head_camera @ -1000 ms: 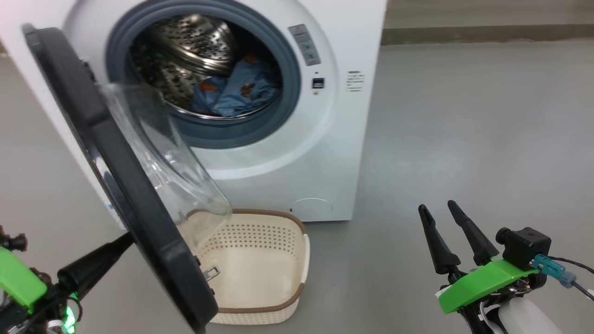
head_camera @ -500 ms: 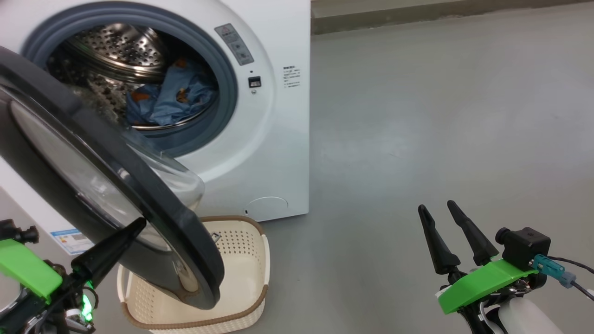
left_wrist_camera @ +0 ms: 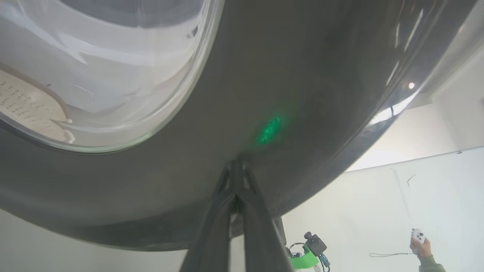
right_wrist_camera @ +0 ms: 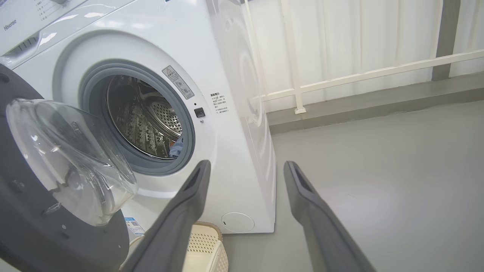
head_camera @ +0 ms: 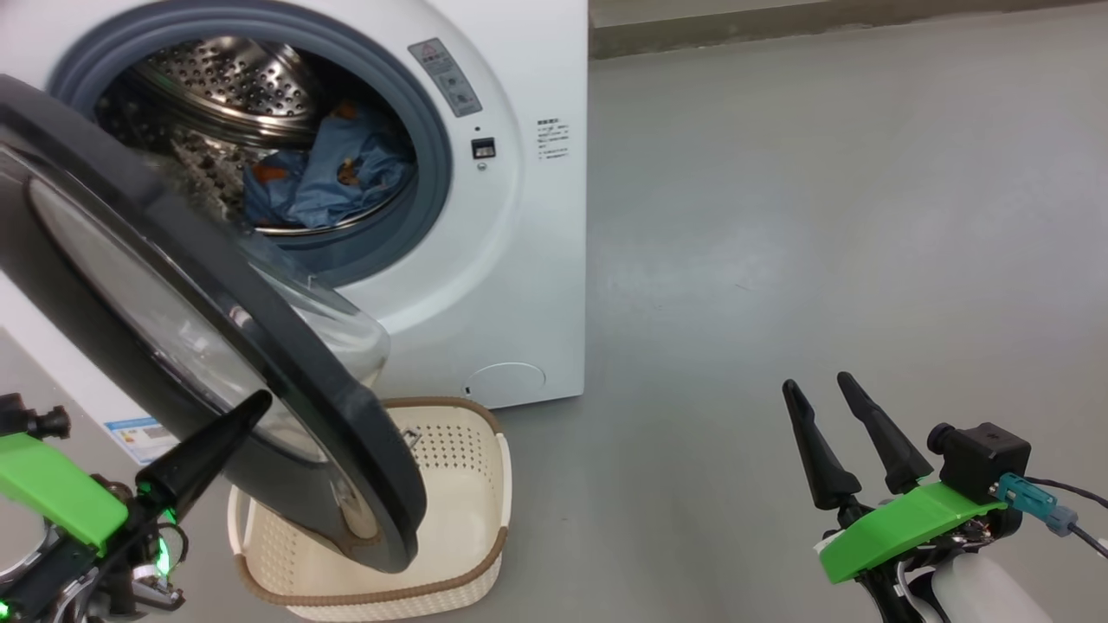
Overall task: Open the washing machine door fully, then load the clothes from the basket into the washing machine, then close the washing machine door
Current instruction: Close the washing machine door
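- Now the left gripper (head_camera: 249, 408) has its fingers clenched tight together with nothing between them. Their joined tip (left_wrist_camera: 236, 165) rests against the glossy black rim of the washing machine door (head_camera: 290, 368), just beside the edge of its glass window.
- Beyond those fingers the door stands partly open, its clear bowl turned toward the grey-ringed mouth of the washing machine (head_camera: 528, 260).
- Farther past the left fingertips, the clothes (head_camera: 329, 173) lie in the steel drum, well apart from both grippers.
- Just beyond and below the left fingers, the basket (head_camera: 485, 554) sits on the floor (head_camera: 779, 216) under the door's lower edge.
- Meanwhile the right gripper (head_camera: 814, 385) is released, its fingers spread wide and grasping nothing. The machine's front lies ahead and to the left of them.
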Tool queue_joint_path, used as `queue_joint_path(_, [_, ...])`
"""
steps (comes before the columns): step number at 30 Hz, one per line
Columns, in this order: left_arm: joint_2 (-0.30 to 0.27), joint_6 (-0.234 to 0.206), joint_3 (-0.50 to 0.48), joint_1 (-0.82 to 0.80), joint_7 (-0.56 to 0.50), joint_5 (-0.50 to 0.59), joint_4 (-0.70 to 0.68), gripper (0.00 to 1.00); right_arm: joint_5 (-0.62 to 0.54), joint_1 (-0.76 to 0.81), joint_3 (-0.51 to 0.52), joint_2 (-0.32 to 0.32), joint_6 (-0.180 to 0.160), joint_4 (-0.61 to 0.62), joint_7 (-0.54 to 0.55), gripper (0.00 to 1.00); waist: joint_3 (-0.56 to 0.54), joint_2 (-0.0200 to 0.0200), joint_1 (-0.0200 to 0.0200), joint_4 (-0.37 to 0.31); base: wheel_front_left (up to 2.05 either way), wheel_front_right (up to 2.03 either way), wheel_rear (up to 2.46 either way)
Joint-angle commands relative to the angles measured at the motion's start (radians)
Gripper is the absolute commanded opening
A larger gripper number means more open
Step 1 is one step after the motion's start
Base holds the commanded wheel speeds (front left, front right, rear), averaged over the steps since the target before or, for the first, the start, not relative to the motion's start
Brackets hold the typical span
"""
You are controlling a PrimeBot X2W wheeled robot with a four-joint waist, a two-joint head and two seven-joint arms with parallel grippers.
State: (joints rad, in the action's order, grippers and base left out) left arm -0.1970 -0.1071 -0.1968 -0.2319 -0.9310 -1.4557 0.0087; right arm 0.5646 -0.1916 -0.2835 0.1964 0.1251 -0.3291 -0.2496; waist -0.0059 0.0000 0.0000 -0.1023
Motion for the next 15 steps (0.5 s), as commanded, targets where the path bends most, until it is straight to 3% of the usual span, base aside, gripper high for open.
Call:
queue_joint_path(1, [-0.033,0.013,-0.031,-0.049,0.006,0.017,-0.032,0.0,-0.006,-0.01,-0.009,0.008,0.006,0.028,-0.012,1.0,-0.002,0.0,0.0,0.016,0.0,0.0,0.0])
queue_joint_path(2, [-0.037,0.02,-0.028,-0.048,0.013,0.03,-0.034,0.07,-0.006,-0.01,-0.008,0.008,0.006,0.028,-0.012,1.0,-0.002,0.0,0.0,0.02,0.0,0.0,0.0])
queue_joint_path(3, [-0.041,0.028,-0.026,-0.047,0.023,0.046,-0.035,0.24,-0.007,-0.01,-0.006,0.008,0.006,0.028,-0.012,1.0,-0.002,0.0,0.0,0.026,0.0,0.0,0.0])
queue_joint_path(4, [-0.041,0.028,-0.026,-0.047,0.023,0.046,-0.035,0.24,-0.007,-0.01,-0.006,0.008,0.006,0.028,-0.012,1.0,-0.002,0.0,0.0,0.026,0.0,0.0,0.0])
queue_joint_path(6, [-0.045,0.043,-0.019,-0.045,0.037,0.068,-0.038,0.33,-0.008,-0.009,-0.002,0.008,0.006,0.029,-0.012,1.0,-0.004,0.0,0.0,0.036,0.0,0.0,0.0])
queue_joint_path(7, [-0.045,0.051,-0.019,-0.045,0.048,0.078,-0.04,0.46,-0.008,-0.009,0.0,0.008,0.006,0.029,-0.012,1.0,-0.005,0.0,0.0,0.041,0.0,0.0,0.0])
queue_joint_path(8, [-0.047,0.059,-0.019,-0.046,0.062,0.092,-0.041,0.7,-0.009,-0.008,0.001,0.008,0.006,0.029,-0.012,1.0,-0.005,0.0,0.0,0.045,0.0,0.0,0.0])
queue_joint_path(10, [-0.041,0.075,-0.024,-0.05,0.089,0.105,-0.04,1.0,-0.01,-0.008,0.002,0.009,0.006,0.03,-0.012,1.0,-0.006,0.0,0.0,0.051,0.0,0.0,0.0])
queue_joint_path(15, [-0.053,0.149,-0.03,-0.049,0.184,0.191,-0.043,1.0,-0.011,-0.009,0.001,0.008,0.006,0.033,-0.012,1.0,-0.007,0.0,0.0,0.058,0.0,0.0,0.0])
